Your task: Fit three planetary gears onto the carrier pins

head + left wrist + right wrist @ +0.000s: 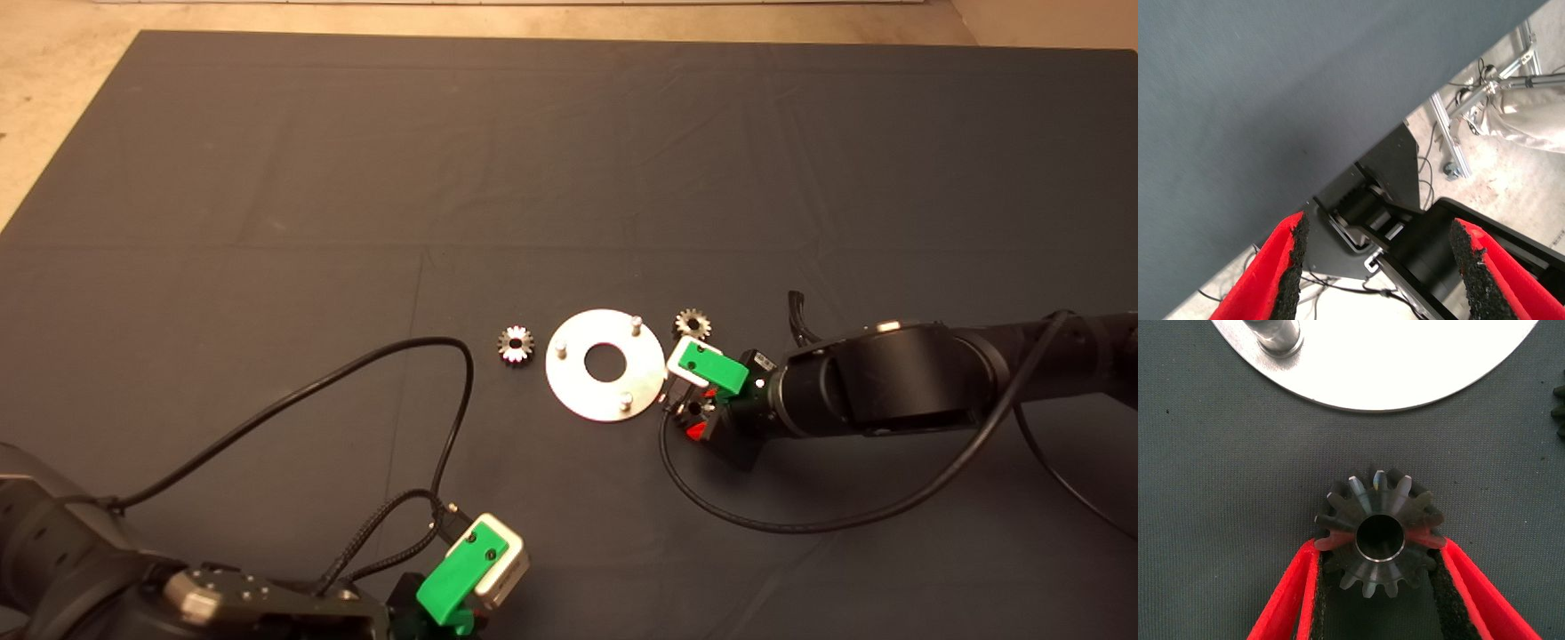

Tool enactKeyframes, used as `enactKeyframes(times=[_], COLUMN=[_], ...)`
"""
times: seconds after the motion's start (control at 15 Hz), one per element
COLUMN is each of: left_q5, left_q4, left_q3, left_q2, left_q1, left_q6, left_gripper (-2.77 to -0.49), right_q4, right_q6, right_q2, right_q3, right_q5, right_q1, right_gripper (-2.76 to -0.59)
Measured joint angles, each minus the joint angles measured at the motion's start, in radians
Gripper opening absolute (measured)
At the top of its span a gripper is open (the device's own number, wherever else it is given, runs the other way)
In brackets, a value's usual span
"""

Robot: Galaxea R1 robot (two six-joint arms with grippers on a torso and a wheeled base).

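The silver disc (582, 388) lies mid-mat with three upright carrier pins (637, 323), one of which shows in the right wrist view (1278, 335). One planetary gear (516, 344) lies left of the disc and another (693, 324) at its upper right. My right gripper (681, 406) is low at the disc's right edge. In the right wrist view it (1379, 544) is shut on the third gear (1379, 532), its pads touching the teeth on both sides, just off the disc's rim (1405, 380). My left gripper (462, 613) is parked at the mat's near edge, open and empty (1375, 267).
The left arm's black cable (356, 373) loops over the mat left of the disc. The right arm's cable (800, 524) curves across the mat below that arm. The left wrist view shows the mat's edge (1358, 160), the robot's base and metal frames on the floor.
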Motion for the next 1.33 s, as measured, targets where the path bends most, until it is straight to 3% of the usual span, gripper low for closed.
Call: enactKeyframes(times=[0.2,0.4,0.47,0.6,1.0,1.2,1.33], left_q5=[-0.001,-0.003,-0.003,-0.003,-0.005,-0.005,-0.005], left_q4=[0.001,0.001,0.001,0.001,0.001,0.001,0.001], left_q3=[0.0,0.0,0.0,0.0,0.0,0.0,0.0], left_q2=[0.0,0.0,0.0,0.0,0.006,0.006,0.008], left_q1=[-0.003,-0.003,-0.003,-0.003,-0.003,-0.003,-0.003], left_q6=[0.0,0.0,0.0,0.0,0.0,0.0,0.0], left_gripper=[-1.8,-1.8,-1.8,-1.8,-1.8,-1.8,-1.8], right_q4=[0.001,0.001,0.005,0.006,0.008,0.019,0.058], right_q6=[0.0,0.001,0.002,0.005,0.028,0.046,0.046], right_q2=[-0.011,-0.012,-0.012,-0.013,-0.009,0.011,0.028], right_q3=[0.001,0.001,0.001,0.003,0.014,0.014,0.014], right_q5=[0.014,0.015,0.007,-0.006,-0.006,-0.002,0.011], right_q1=[0.0,0.002,0.008,0.027,0.096,0.12,0.124], right_gripper=[-2.43,-2.47,-2.5,-2.52,-2.52,-2.52,-2.52])
